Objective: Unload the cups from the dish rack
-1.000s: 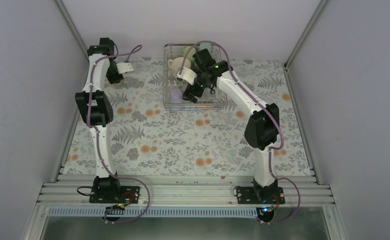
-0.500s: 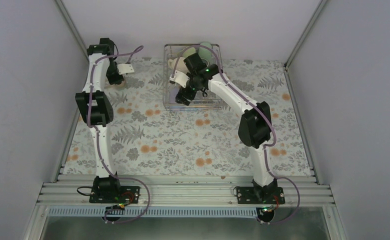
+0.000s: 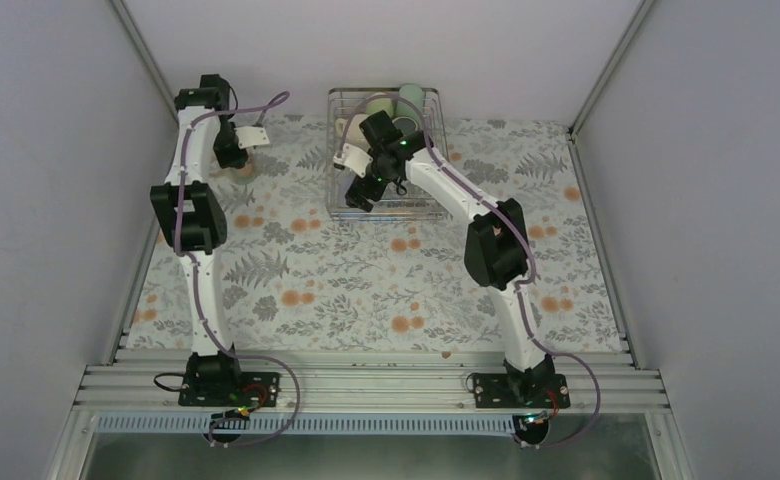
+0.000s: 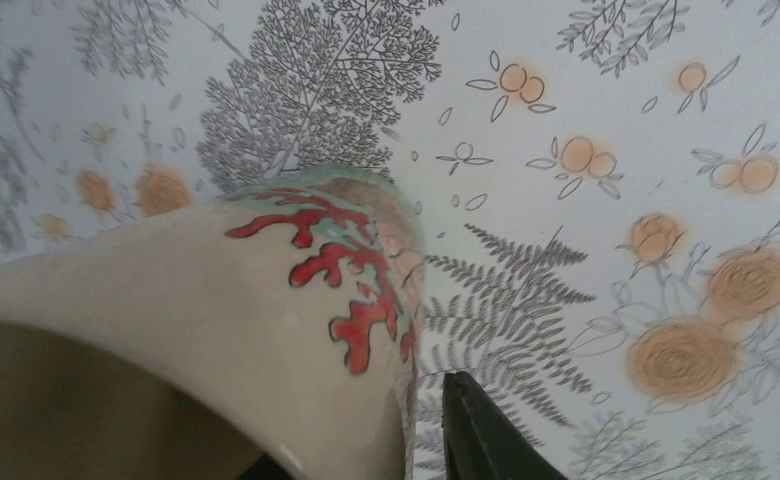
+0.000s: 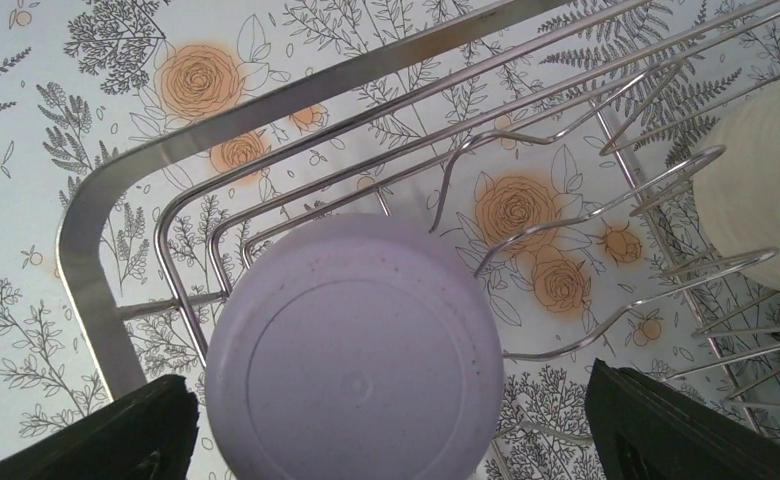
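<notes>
While its two fingers stand wide apart, the right gripper (image 5: 391, 405) hangs over the lavender cup (image 5: 351, 350), which sits bottom-up between them in the 7 o'clock corner of the dish rack (image 5: 86, 230) (the rack is at 12 o'clock on the flowered table (image 3: 366, 290)). A cream ribbed cup (image 5: 766, 180) stands at its 12 o'clock. At 10 o'clock of the table, the left gripper (image 3: 236, 155) is at the beige cup with red markings (image 4: 266, 290); whether it clamps the cup, I cannot tell.
</notes>
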`<state>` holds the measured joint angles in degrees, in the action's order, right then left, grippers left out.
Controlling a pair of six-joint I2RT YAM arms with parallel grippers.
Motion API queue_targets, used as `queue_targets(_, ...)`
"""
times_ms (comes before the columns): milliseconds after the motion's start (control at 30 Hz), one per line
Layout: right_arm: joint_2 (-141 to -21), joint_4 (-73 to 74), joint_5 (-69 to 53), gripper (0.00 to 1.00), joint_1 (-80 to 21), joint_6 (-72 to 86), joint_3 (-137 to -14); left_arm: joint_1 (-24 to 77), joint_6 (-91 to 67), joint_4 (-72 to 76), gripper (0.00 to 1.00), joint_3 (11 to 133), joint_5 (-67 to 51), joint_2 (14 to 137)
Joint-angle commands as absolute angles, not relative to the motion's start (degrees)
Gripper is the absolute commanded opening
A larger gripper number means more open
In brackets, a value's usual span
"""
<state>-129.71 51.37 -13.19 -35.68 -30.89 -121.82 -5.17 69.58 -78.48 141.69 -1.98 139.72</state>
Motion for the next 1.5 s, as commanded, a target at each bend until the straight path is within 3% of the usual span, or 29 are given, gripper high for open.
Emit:
queue_targets(0,-131.6,50.5,-13.6,0.98,-36.7,-29.1,-125.0,-4.5,69.6,-77.7,0.29,143.3,-2.3,136.6)
queue_targets(200,-132.6,49.4,-12.2,0.92,-36.7,-27.9,-125.6,-4.1,69.5,-77.7,0.52,144.9,-1.7,136.9)
queue_targets(300,-133.0,48.9,-11.8,0.83,-36.8,-27.5,-125.4,-3.9,68.9,-77.6,0.63,145.9,-1.1,136.8)
queue_targets(400,-133.8,48.9,-11.3,0.86,-36.8,-27.3,-125.7,-3.9,68.2,-77.1,0.76,146.4,0.8,136.9)
queue_targets(467,-134.4,49.3,-11.1,0.85,-36.7,-26.9,-126.4,-4.0,68.0,-76.8,0.77,146.7,1.5,136.8)
queue_targets(800,-133.1,49.5,-13.0,0.54,-36.4,-25.2,-126.7,-3.4,64.0,-71.8,0.82,147.6,-4.1,129.3)
queue_targets(1000,-127.1,49.5,-13.9,0.47,-35.6,-24.3,-126.5,-2.5,51.2,-65.1,0.86,142.0,-20.9,120.8)
queue_targets(1200,-117.6,48.9,-12.2,0.47,-33.8,-25.4,-127.4,-1.4,35.5,-55.8,0.88,125.9,-47.5,110.5)
queue_targets(1367,-111.2,46.7,-13.2,0.44,-31.9,-24.3,-130.0,2.5,36.9,-58.3,0.88,121.0,-65.1,110.2)
queue_targets(1467,-108.1,44.0,-13.4,0.43,-31.4,-23.1,-129.5,5.3,39.5,-62.0,0.88,123.3,-69.1,112.9)
